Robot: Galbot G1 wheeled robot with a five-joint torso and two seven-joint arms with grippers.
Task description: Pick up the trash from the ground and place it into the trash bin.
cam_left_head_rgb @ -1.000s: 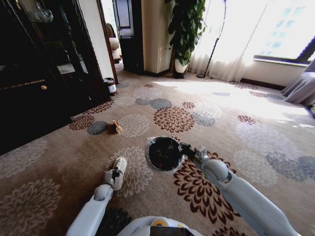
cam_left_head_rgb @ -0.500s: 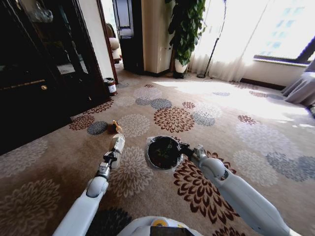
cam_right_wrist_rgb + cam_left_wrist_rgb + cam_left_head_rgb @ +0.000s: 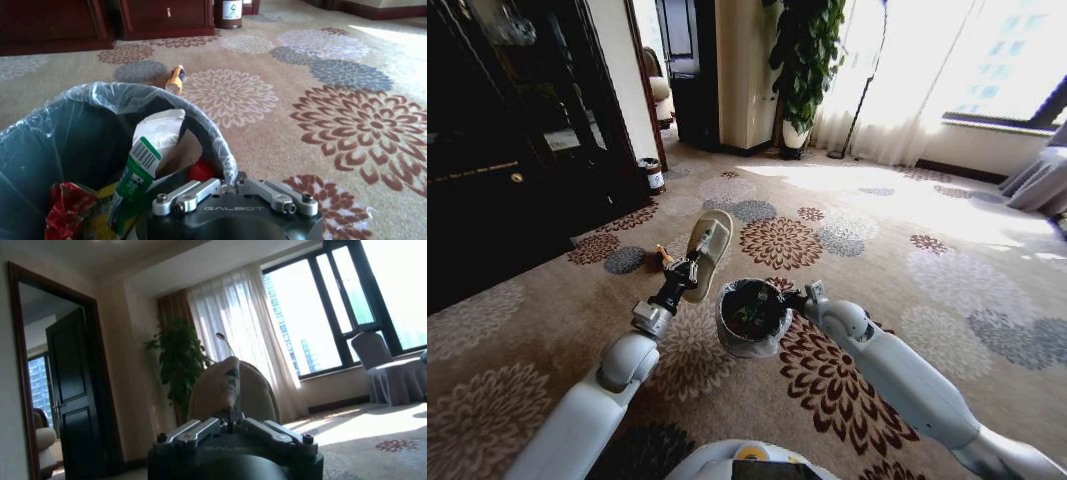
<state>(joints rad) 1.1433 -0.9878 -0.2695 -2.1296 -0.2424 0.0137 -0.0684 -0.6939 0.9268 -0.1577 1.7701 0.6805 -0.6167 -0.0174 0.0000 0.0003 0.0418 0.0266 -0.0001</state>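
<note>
Above the carpet (image 3: 907, 260), the left hand (image 3: 689, 270) pinches the slipper (image 3: 708, 243) upright, beside the bin (image 3: 749, 316). The right hand (image 3: 795, 296) clamps the bin's rim, lifting it close so the drop is short. A bottle (image 3: 665, 257) lies on the floor behind. Open carpet all round leaves free room; the cabinet (image 3: 497, 170) stands well apart.

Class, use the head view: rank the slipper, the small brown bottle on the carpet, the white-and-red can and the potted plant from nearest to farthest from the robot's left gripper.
1. Slipper: clamped in the left gripper, raised off the carpet.
2. Brown bottle: on the carpet just beyond, to its left.
3. White-and-red can: farther back, beside the dark cabinet.
4. Potted plant: farthest, near the curtains.
</note>
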